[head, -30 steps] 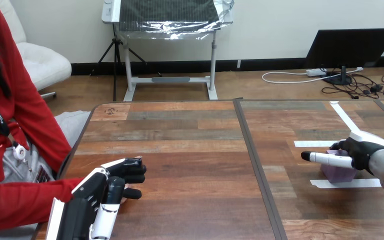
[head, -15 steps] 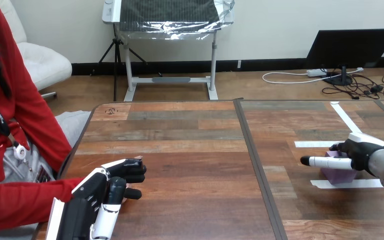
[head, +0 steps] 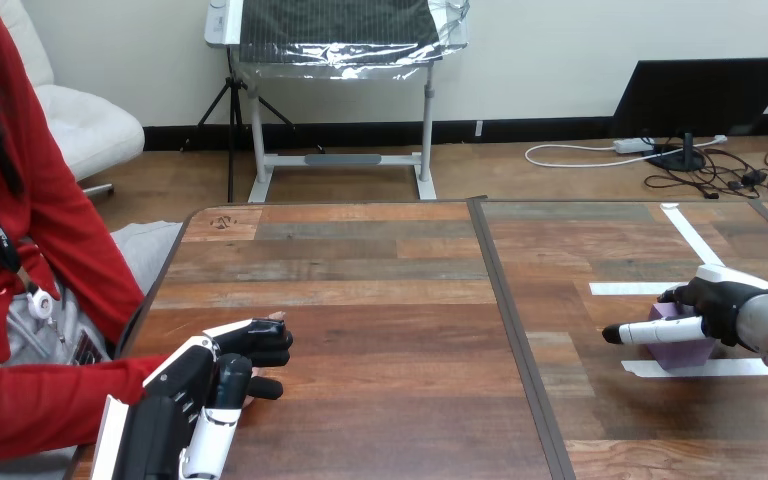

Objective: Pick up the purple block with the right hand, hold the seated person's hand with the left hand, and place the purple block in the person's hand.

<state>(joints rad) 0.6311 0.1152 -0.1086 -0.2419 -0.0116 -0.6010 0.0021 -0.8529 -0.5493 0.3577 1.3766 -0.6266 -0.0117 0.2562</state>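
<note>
Right robot hand [head: 725,303] is open around the purple block [head: 682,348] on the table's [head: 380,300] right side, while the left robot hand [head: 205,385] is curling round the person's hand [head: 276,317]. Pickup seems to be getting underway; next, the block is needing lifting and carrying left to that palm.

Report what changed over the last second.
The right robot hand eased slightly toward the view's right, and the straight finger it lays across the front of the purple block tilted, its tip dipping a little. It stays open around the purple block, which has barely shifted beside the tape strip. The left robot hand remains curled over the person's hand, unmoved.
</note>
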